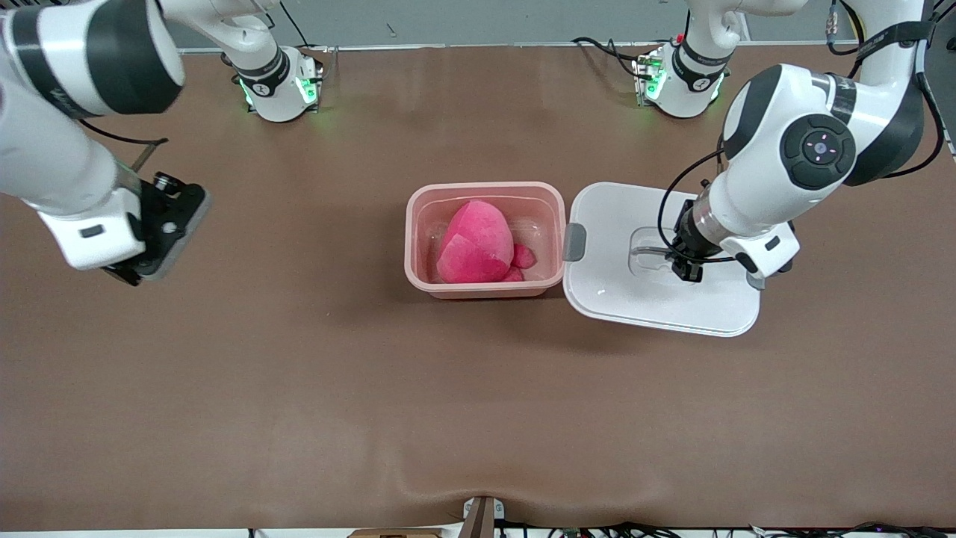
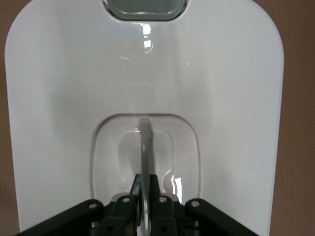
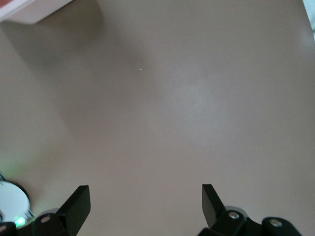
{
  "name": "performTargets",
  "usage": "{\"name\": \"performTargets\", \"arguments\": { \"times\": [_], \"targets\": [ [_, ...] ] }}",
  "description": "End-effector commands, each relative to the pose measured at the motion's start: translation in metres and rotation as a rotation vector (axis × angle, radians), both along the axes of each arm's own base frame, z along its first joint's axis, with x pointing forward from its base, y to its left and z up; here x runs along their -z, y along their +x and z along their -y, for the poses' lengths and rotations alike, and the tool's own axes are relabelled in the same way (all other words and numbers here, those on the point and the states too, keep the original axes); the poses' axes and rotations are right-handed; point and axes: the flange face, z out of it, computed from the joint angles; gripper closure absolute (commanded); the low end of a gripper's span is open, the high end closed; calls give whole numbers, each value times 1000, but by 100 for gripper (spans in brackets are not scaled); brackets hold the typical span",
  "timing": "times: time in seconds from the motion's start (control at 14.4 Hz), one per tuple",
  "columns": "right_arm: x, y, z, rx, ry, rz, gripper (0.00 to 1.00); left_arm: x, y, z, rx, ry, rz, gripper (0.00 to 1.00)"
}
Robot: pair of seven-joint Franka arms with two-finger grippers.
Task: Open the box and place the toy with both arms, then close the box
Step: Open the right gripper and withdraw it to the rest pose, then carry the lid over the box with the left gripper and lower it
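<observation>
**Operator:** Nearest to my front camera is the white lid (image 1: 624,291), held up in the air over the brown table (image 1: 299,388) beside the box (image 1: 484,240), toward the left arm's end. One grey latch (image 1: 574,242) on the lid's edge hangs well above the box wall.

**Observer:** And the left gripper?

**Operator:** I see the left gripper (image 1: 687,267) down in the lid's recessed centre, its fingers pinched tight on the raised handle (image 2: 144,147). From the left wrist view the thin handle bar runs straight between the black fingers (image 2: 153,189), and the second grey latch (image 2: 144,9) shows at the lid's edge.

**Observer:** Where is the toy?

**Operator:** The toy (image 1: 478,243) is inside the open box, a bright pink plush filling much of the tub. I can't make out its face from here. The box itself sits mid-table, pale pink and translucent, with no lid on it.

**Observer:** Right arm?

**Operator:** It's moving. The right gripper (image 1: 153,250) hangs over bare table toward the right arm's end, well apart from the box. In my right wrist view its fingers (image 3: 78,201) are spread wide with nothing between them.
</observation>
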Motion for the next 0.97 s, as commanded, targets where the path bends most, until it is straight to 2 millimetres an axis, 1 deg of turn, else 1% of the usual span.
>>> {"name": "performTargets", "arguments": {
  "times": [0.0,0.14,0.21,0.28,0.42,0.48,0.55,0.62,0.69,0.76,0.83,0.9],
  "targets": [
    [-11,-27,9,170,18,13,0,1,-6,23,-33,-3,19,100],
    [-16,-34,19,273,14,30,0,1,-13,45,-41,-2,37,100],
    [-22,-39,19,350,10,42,0,6,-14,55,-49,-4,39,100],
    [-24,-44,20,427,4,49,0,2,-16,67,-57,-9,50,100],
    [-29,-54,21,508,2,67,0,12,-20,93,-57,-8,40,100],
    [-36,-57,26,554,4,80,0,17,-24,107,-57,-5,33,100],
    [-45,-61,36,608,14,95,0,20,-27,120,-62,-6,32,100],
    [-54,-66,38,652,30,103,0,22,-26,126,-73,-6,32,100],
    [-58,-70,44,693,32,104,0,20,-26,131,-76,-11,37,100],
    [-59,-71,55,727,43,94,0,27,-27,136,-76,-7,27,100],
    [-58,-70,63,750,72,85,0,30,-32,148,-77,-4,25,100],
    [-57,-68,77,788,109,70,0,34,-32,156,-96,-6,26,100]
  ]
}}
